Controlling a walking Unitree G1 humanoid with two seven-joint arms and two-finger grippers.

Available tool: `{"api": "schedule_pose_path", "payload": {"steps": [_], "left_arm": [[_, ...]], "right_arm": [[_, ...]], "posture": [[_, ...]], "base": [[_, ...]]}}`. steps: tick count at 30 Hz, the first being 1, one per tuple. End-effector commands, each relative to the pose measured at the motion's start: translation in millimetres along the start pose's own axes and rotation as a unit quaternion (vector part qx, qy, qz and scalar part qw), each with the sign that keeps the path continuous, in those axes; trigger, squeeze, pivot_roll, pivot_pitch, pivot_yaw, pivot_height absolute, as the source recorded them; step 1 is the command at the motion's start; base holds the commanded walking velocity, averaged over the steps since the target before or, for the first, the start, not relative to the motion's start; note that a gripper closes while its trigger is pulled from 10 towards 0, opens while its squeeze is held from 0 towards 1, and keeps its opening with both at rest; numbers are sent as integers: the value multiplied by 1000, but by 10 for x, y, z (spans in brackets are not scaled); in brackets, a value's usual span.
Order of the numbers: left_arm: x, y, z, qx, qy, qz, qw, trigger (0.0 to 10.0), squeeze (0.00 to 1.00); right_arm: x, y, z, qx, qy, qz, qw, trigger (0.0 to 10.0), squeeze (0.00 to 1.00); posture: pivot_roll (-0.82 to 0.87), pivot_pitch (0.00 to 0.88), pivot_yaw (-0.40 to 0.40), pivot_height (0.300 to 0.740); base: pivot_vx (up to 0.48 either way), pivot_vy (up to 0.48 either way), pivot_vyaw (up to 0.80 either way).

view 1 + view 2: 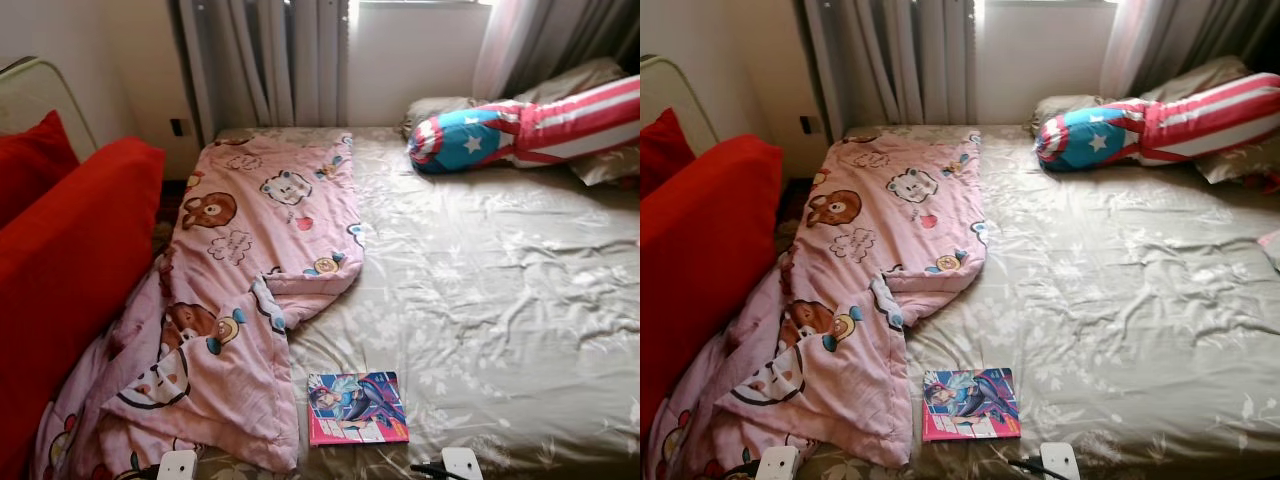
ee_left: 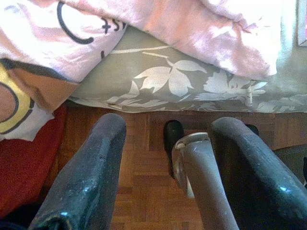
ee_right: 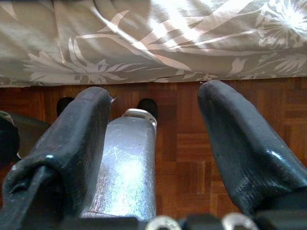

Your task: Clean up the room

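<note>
We judge the book (image 1: pixel 357 407) at the bed (image 1: pixel 500 300) front edge light, stiff; grip its spine. Both claws, left claw (image 2: pixel 165 158) and right claw (image 3: pixel 153 143), gape empty.

We see the red cushion (image 1: pixel 70 270) cut off by the left edge, and the striped bolster (image 1: pixel 530 130) running out past the right edge. The pink blanket (image 1: pixel 240 300) spills over the bed's corner, so its lower end is lost below the frame and it hides that part of the sheet (image 1: pixel 480 300). The book (image 1: pixel 356 407) cover is too small for us to read
</note>
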State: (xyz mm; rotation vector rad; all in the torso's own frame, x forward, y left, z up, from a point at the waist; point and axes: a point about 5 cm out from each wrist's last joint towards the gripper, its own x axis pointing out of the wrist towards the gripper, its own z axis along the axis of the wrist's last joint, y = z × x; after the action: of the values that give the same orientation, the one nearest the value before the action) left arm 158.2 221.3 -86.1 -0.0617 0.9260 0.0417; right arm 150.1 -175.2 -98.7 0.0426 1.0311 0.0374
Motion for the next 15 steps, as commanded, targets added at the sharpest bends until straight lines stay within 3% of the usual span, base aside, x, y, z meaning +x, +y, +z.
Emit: {"api": "schedule_pose_path", "payload": {"steps": [1,5,12,15], "left_arm": [[-4,7,-8,4,1,-2,1000,10000,0],[-6,20,0,9,2,-4,1000,10000,0],[0,22,18,8,1,-3,1000,10000,0],[2,26,29,12,1,-5,1000,10000,0]], "right_arm": [[-2,-14,10,9,-7,-6,1000,10000,0],[-1,5,32,26,-23,-6,999,10000,0],[4,16,65,10,-28,2,1000,10000,0],[7,28,73,10,-29,4,1000,10000,0]], "posture": [[-43,0,8,740],[-47,0,14,740],[-45,0,17,740],[-55,0,26,740]], "base": [[0,0,0],[0,0,0],[0,0,0],[0,0,800]]}}
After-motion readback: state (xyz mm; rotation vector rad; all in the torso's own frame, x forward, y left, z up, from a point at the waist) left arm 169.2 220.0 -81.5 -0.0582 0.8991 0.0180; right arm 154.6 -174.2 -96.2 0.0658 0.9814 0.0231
